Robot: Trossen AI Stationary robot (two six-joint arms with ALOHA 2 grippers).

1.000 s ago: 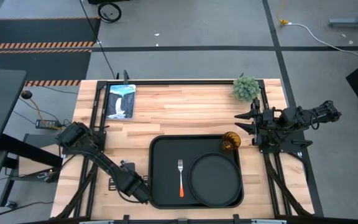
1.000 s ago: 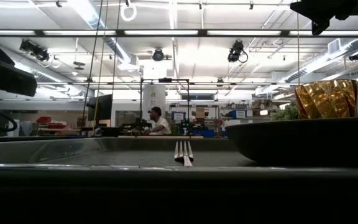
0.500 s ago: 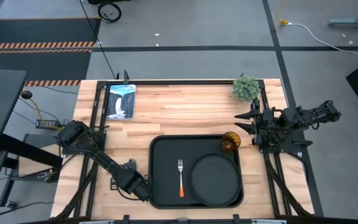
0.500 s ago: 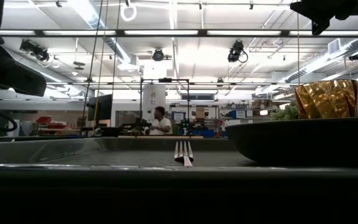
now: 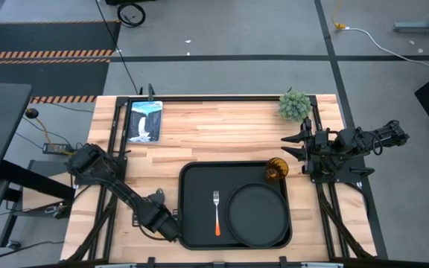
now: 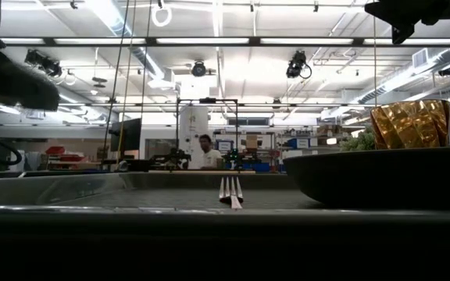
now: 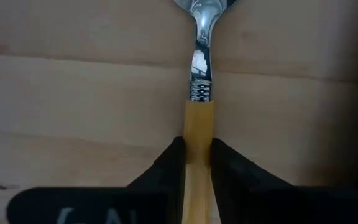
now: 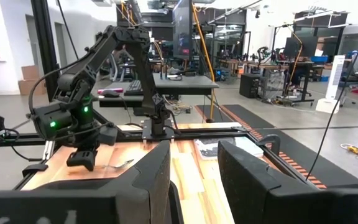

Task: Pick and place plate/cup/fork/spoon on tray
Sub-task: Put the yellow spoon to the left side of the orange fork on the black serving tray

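Observation:
The spoon (image 7: 201,68), with a silver bowl and an orange handle, lies over the bare wood left of the tray (image 5: 192,179). My left gripper (image 7: 197,148) is shut on its handle and hides it in the high view (image 5: 160,221). The right wrist view shows the spoon (image 8: 120,165) sticking out from that gripper. On the tray are the fork (image 5: 217,213), the round black plate (image 5: 258,213) and the amber cup (image 5: 276,169). My right gripper (image 5: 295,146) waits open at the table's right edge. My left gripper pinches the spoon's orange handle (image 7: 199,132) between its two fingers, a little behind the metal collar. The fingers come from above, nearly straight down, one on each long side of the handle. The bowl points away from the gripper. Whether the spoon is clear of the wood, I cannot tell.
A picture card (image 5: 145,120) lies at the table's far left and a small green plant (image 5: 295,105) at the far right. Bare wood stretches between them beyond the tray. The low view shows the fork's tines (image 6: 230,191) and a person at a far-off desk.
My left arm has shifted a little toward the table's far edge and risen slightly at the left of the low view. The person in the room behind has stepped toward the right.

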